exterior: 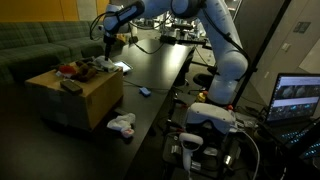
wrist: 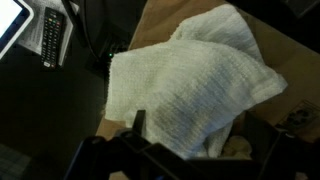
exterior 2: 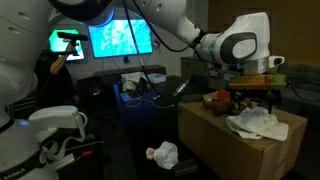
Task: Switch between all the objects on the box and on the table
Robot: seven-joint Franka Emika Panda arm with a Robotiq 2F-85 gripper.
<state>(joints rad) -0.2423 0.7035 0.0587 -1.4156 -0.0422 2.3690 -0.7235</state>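
Above the box (exterior: 75,100) in an exterior view, the pincer (exterior: 104,38) hangs. In an exterior view, a white cloth (exterior 2: 255,122) tops it, a second cloth (exterior 2: 163,154) lies on the tabletop (exterior 2: 125,135). Wrist view: pincer spread wide, empty, ready to grab.

In both exterior views a cardboard box (exterior: 85,100) stands on the table (exterior: 160,62), at one end of it. A towel (exterior 2: 255,122) lies on the box's top, with a cluster of small objects (exterior 2: 215,100) beside it. On the table just before the box lies a crumpled cloth (exterior: 122,124), and a small object (exterior: 145,92) lies on the table near it. A couch (exterior: 30,50) stands behind the box. Two monitors (exterior 2: 120,38) stand beyond the table's far end.
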